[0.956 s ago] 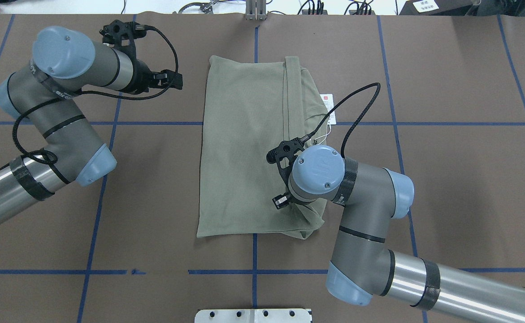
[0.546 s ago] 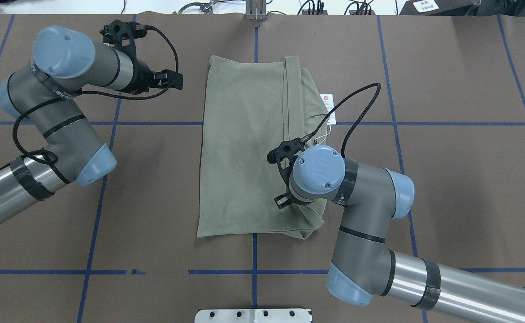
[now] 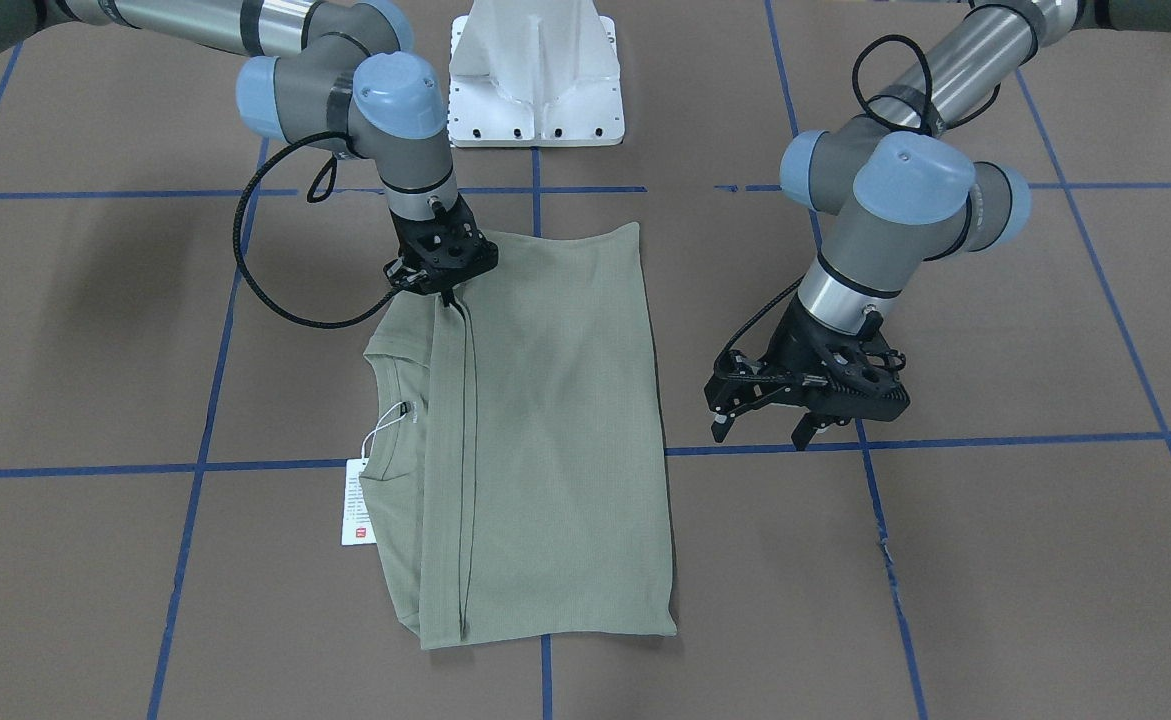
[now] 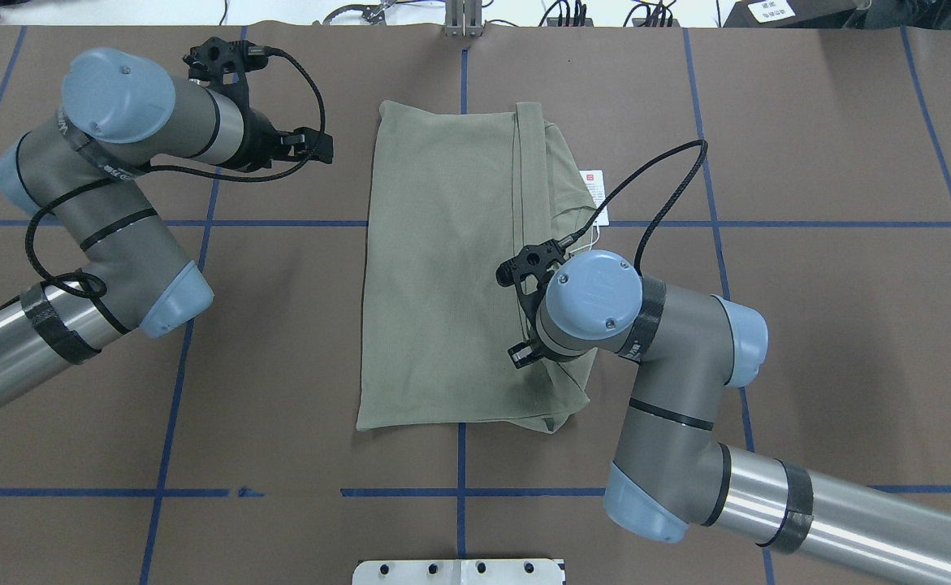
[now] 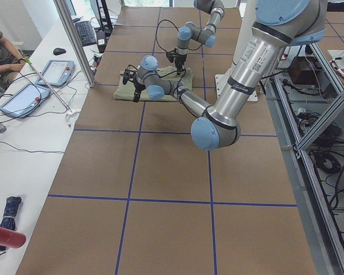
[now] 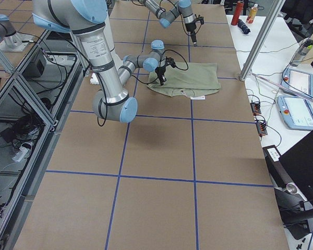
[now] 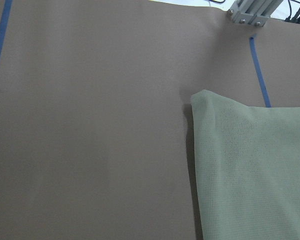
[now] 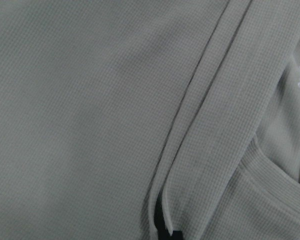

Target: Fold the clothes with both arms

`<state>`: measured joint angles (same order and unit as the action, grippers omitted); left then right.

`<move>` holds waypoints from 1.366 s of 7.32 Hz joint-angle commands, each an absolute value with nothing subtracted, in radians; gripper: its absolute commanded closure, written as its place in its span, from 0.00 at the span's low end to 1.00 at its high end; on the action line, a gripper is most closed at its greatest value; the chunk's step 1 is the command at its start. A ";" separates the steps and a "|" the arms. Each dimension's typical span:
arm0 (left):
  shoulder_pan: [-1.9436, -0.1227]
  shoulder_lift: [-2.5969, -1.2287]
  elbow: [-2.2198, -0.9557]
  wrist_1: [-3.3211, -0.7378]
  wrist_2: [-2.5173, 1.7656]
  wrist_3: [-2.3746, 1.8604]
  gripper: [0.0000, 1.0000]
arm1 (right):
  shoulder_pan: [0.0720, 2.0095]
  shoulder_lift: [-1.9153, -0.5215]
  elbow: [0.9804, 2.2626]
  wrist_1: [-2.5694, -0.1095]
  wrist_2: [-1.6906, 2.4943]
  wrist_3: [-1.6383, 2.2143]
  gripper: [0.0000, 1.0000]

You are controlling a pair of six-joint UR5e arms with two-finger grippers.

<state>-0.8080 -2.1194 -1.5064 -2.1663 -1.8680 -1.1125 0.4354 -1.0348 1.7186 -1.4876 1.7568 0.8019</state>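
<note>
Item: one pale sage-green knit shirt (image 4: 443, 284), lying flat at the centre of the counter (image 4: 808, 325), across the middle blue tape line (image 4: 461, 463).

Material: the right wrist view shows a fine waffle-textured knit, matte, with soft shallow creases. The round collar (image 3: 388, 386) is ribbed.

Shape: folded into a long rectangle with a straight far edge and square corners. A narrow sleeve band (image 4: 530, 187) runs lengthwise along the half nearer the right arm, and its edge forms a dark seam line. The near corner on that side is bunched and uneven. A white rectangular hang tag (image 4: 594, 188) on thin string lies off the collar side, partly on the bare counter.

Counter: a brown, matte, paper-like covering marked with a grid of blue tape.

Left pincer (image 3: 760, 436): black, fingers spread wide apart, holding nothing. It hangs above the bare counter, just beside the shirt's long plain edge and clear of it.

Right pincer (image 3: 445, 292): black, lowered onto the sleeve band near the bunched corner. It is closed.
</note>
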 commanded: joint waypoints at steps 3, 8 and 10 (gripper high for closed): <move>-0.779 -2.128 -1.506 -2.166 -1.865 -1.124 0.00 | 0.448 -1.196 1.845 -1.488 1.763 0.799 1.00; -0.778 -2.128 -1.508 -2.166 -1.865 -1.123 0.00 | 0.494 -1.200 1.898 -1.494 1.778 0.799 0.00; -0.778 -2.125 -1.506 -2.167 -1.865 -1.117 0.00 | 0.554 -1.062 1.766 -1.493 1.779 0.798 0.00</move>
